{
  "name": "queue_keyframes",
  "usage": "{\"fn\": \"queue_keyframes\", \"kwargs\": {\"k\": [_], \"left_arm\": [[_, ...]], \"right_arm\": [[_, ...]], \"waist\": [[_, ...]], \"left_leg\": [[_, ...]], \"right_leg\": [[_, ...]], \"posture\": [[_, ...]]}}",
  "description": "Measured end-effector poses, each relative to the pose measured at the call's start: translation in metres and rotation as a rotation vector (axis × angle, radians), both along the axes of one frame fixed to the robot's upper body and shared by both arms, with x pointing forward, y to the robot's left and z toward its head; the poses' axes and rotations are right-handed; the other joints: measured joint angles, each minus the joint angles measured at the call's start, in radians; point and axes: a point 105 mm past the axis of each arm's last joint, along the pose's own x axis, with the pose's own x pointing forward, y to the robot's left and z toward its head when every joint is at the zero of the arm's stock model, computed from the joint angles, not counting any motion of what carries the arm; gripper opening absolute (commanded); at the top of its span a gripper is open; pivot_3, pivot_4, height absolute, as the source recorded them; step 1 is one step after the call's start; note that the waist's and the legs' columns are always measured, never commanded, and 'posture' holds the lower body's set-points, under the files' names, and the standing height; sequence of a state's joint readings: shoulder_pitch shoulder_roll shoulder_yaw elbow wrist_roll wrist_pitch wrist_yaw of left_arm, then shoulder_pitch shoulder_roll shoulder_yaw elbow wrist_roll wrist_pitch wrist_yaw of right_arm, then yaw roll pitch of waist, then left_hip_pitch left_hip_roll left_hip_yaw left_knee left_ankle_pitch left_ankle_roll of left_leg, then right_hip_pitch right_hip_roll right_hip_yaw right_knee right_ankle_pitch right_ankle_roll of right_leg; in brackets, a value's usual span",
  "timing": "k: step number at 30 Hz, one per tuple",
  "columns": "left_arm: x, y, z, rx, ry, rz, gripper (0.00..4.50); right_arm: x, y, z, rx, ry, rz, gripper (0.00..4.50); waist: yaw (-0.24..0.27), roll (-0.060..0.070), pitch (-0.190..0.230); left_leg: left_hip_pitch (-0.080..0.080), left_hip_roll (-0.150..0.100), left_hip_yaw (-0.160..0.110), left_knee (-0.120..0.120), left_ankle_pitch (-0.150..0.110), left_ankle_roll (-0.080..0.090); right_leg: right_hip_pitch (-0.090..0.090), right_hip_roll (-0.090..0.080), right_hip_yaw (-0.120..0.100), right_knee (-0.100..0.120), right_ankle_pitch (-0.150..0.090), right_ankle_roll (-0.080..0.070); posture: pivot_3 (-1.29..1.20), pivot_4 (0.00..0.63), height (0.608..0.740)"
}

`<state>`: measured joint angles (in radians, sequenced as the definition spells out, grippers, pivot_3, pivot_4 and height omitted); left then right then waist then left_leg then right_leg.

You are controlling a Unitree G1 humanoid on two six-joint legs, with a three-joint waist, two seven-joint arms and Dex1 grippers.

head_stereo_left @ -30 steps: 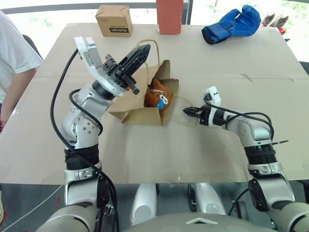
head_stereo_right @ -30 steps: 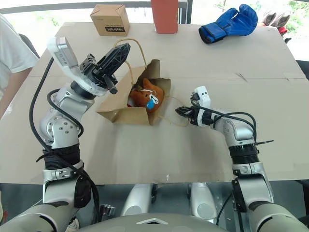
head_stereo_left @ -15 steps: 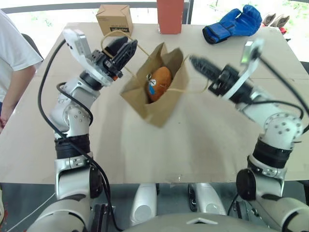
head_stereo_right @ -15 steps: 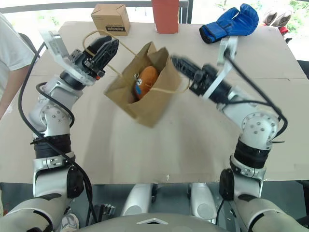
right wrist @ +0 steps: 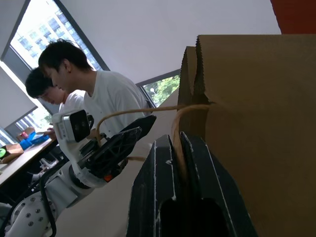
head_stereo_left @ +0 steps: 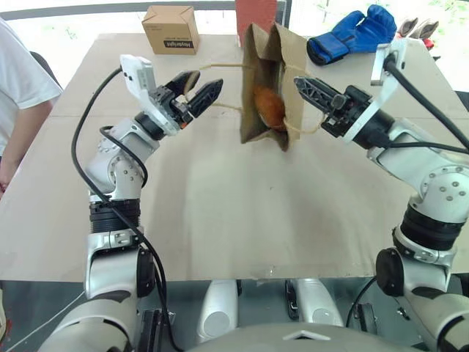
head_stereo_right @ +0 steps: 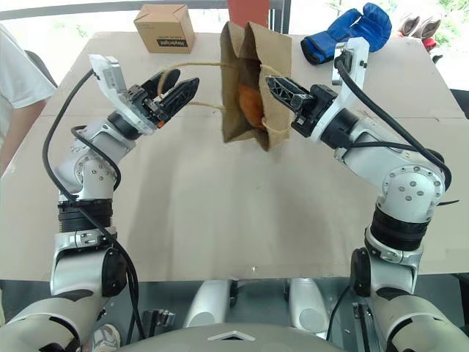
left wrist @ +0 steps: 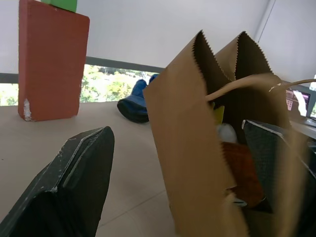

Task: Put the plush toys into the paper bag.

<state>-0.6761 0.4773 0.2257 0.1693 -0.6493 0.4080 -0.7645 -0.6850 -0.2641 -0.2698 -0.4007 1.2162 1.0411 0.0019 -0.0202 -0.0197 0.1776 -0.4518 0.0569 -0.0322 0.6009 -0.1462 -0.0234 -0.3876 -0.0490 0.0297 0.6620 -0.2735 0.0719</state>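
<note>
The paper bag point(head_stereo_left: 265, 73) hangs upright over the table's middle, its mouth turned toward my left gripper. My right gripper point(head_stereo_left: 300, 84) is shut on one of its tan loop handles point(right wrist: 176, 129) and holds it up. A brown plush toy point(head_stereo_left: 270, 107) sits inside. In the left wrist view a white plush toy point(left wrist: 226, 134) shows above the brown plush toy point(left wrist: 243, 170) in the bag's mouth. My left gripper point(head_stereo_left: 198, 86) stands open just left of the bag. The bag's other handle point(head_stereo_left: 223, 65) loops around its fingers.
At the table's far edge stand a small cardboard box point(head_stereo_left: 172, 29) and a red block point(head_stereo_left: 258, 11), with a blue boxing glove point(head_stereo_left: 352, 33) to their right. A person in a white shirt point(head_stereo_left: 18, 95) stands at the left. The table point(head_stereo_left: 220, 213) is bare cardboard near me.
My right gripper rose with the handle and pulled the bag from lying on the table to hanging upright. My left gripper opened.
</note>
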Motion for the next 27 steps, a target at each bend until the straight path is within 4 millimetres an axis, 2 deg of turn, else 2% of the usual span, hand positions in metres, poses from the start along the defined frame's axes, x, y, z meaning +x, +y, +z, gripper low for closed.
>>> {"fn": "queue_keyframes", "kwargs": {"k": [5,7,9,12,14,15,16,18,26,27], "left_arm": [[-0.001,-0.004,0.012,0.003,-0.037,-0.023,4.48],[-0.004,-0.004,0.013,0.022,-0.05,-0.053,4.5],[-0.005,-0.003,0.016,0.02,-0.058,-0.057,4.5],[0.0,-0.005,0.034,0.011,-0.088,-0.059,4.5],[0.0,-0.002,0.055,0.013,-0.135,-0.056,4.5],[-0.002,0.0,0.066,0.011,-0.163,-0.053,4.5],[-0.004,0.004,0.077,0.008,-0.191,-0.047,4.5],[-0.004,0.006,0.082,0.007,-0.197,-0.044,4.5],[0.0,0.012,0.081,0.038,-0.108,-0.063,4.5],[0.0,0.011,0.077,0.062,-0.099,-0.067,4.5]], "right_arm": [[-0.002,0.007,0.007,-0.043,-0.046,0.019,0.0],[0.003,0.007,0.001,-0.11,-0.047,-0.005,0.53],[0.01,0.005,0.001,-0.081,-0.022,-0.018,0.55],[0.008,0.007,0.033,0.011,-0.078,0.012,0.55],[-0.001,0.007,0.056,0.058,-0.14,0.049,0.55],[-0.005,0.007,0.062,0.071,-0.154,0.067,0.02],[-0.007,0.007,0.065,0.085,-0.153,0.081,0.01],[-0.007,0.006,0.065,0.095,-0.141,0.089,0.01],[-0.017,0.008,0.069,0.087,-0.141,0.114,0.01],[-0.016,0.008,0.064,0.067,-0.134,0.101,0.25]], "waist": [[0.002,0.0,0.0],[0.002,0.0,0.0],[0.003,0.0,0.0],[0.003,0.0,0.001],[0.003,0.0,0.001],[0.003,-0.001,0.001],[0.003,-0.001,0.001],[0.003,-0.001,0.001],[0.002,-0.001,0.001],[0.003,-0.001,0.0]], "left_leg": [[0.0,0.0,0.0,0.0,0.0,0.0],[-0.001,0.0,0.001,0.0,0.0,0.0],[-0.001,0.0,0.001,0.0,0.0,0.0],[-0.002,0.0,0.0,0.0,0.0,0.0],[-0.002,0.0,0.0,0.0,0.0,0.0],[-0.002,0.0,0.0,0.0,0.0,0.0],[-0.002,0.0,0.001,-0.001,0.0,0.0],[-0.002,0.0,0.001,-0.001,0.0,0.0],[-0.002,0.0,0.0,-0.001,0.0,0.0],[-0.001,0.0,0.0,-0.001,0.0,0.0]], "right_leg": [[0.0,0.0,0.0,-0.001,0.0,0.0],[0.0,0.0,0.0,-0.001,0.0,0.0],[0.0,0.0,0.0,-0.001,0.0,0.0],[-0.002,0.0,0.0,0.0,0.0,0.0],[-0.001,0.0,0.0,-0.001,0.0,0.0],[-0.001,0.0,0.0,-0.001,0.0,0.0],[-0.001,0.0,0.0,-0.002,0.0,0.0],[-0.001,0.0,0.0,-0.001,0.0,0.0],[-0.002,0.0,0.0,0.0,0.0,0.0],[-0.002,0.0,0.0,-0.001,0.0,0.0]], "posture": [[0.0,0.15,0.74],[0.0,0.15,0.74],[0.0,0.15,0.74],[0.0,0.15,0.74],[0.0,0.15,0.74],[0.0,0.15,0.74],[0.0,0.15,0.74],[0.0,0.15,0.74],[0.0,0.15,0.74],[0.0,0.15,0.74]]}}
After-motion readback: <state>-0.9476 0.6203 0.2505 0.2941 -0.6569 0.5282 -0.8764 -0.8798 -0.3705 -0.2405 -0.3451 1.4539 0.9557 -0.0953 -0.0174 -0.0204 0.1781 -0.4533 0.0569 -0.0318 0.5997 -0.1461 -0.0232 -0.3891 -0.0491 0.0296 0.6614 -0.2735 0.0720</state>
